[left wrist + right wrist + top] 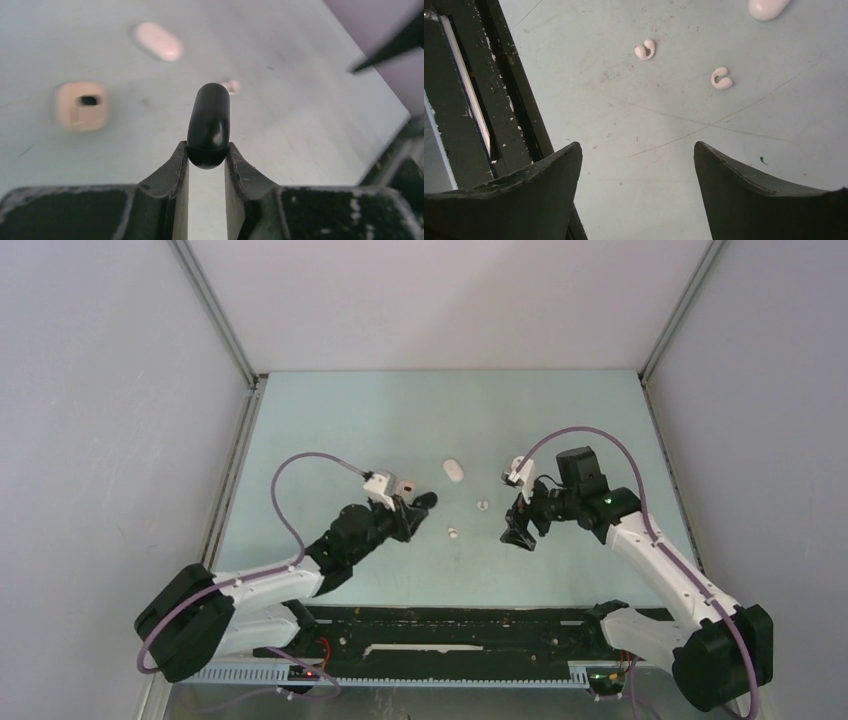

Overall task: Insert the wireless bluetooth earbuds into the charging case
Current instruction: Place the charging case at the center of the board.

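Note:
My left gripper [408, 512] [207, 150] is shut on the near end of a black pebble-shaped case [424, 500] [209, 120], which sticks out forward, closed. A beige case [405, 483] [81, 105] with a dark opening lies just beyond on the left. A white case [454, 470] [157, 41] [766, 7] lies farther back. Two tiny white earbuds lie loose on the table [330, 420]: one [452, 533] [645, 50] nearer, one [481, 505] [721, 79] farther. My right gripper [518, 534] [636, 147] is open and empty, above the table just right of the buds.
A black rail [460, 625] [474, 100] runs along the table's near edge, close to my right gripper's left finger. Grey walls enclose the table at the left, back and right.

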Controlling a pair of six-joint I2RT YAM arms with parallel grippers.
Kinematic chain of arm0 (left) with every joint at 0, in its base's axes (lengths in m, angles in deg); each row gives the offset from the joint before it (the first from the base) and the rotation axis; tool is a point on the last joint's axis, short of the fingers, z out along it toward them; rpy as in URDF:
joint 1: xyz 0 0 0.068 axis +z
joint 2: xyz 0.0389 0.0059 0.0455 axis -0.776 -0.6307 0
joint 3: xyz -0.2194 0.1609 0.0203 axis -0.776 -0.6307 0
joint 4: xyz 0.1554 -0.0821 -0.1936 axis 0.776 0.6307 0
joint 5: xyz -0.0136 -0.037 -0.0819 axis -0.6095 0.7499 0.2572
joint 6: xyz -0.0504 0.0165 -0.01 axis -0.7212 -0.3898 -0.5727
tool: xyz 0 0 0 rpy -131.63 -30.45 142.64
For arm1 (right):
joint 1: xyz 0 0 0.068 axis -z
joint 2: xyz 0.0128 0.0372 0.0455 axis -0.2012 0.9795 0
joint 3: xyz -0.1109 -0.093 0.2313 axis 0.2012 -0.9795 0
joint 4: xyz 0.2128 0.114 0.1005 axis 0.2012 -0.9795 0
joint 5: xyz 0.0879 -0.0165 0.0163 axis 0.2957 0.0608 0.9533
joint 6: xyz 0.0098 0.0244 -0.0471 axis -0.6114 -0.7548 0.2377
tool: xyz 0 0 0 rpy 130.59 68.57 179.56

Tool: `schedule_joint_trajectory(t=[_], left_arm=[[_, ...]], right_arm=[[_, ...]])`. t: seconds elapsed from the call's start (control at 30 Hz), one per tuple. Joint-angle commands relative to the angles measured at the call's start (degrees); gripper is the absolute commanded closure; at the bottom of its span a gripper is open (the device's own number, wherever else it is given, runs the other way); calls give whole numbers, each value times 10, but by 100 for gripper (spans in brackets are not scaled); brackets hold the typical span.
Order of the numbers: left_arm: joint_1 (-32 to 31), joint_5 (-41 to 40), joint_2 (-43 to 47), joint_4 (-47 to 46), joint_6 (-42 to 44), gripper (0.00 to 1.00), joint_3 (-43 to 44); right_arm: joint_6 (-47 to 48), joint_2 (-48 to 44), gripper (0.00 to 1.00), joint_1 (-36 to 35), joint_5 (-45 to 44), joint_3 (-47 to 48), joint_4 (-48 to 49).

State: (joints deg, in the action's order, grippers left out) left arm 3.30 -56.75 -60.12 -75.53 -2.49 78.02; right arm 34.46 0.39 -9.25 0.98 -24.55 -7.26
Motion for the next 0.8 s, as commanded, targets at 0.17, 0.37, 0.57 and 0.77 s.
schedule_joint_trajectory(t=[0.17, 0.37, 0.57, 0.77], left_arm=[[159, 82, -104, -25, -261, 89, -17], [187, 126, -167, -68, -309, 89, -33], [212, 200, -240, -98, -338, 86, -27], [214, 186, -258, -77, -339, 67, -27]], right_arm=[[27, -2, 17, -31, -47, -4, 13], [38, 14, 17, -51, -74, -5, 11], [39, 29, 17, -66, -97, -5, 17], [34, 34, 18, -69, -105, -5, 22]])
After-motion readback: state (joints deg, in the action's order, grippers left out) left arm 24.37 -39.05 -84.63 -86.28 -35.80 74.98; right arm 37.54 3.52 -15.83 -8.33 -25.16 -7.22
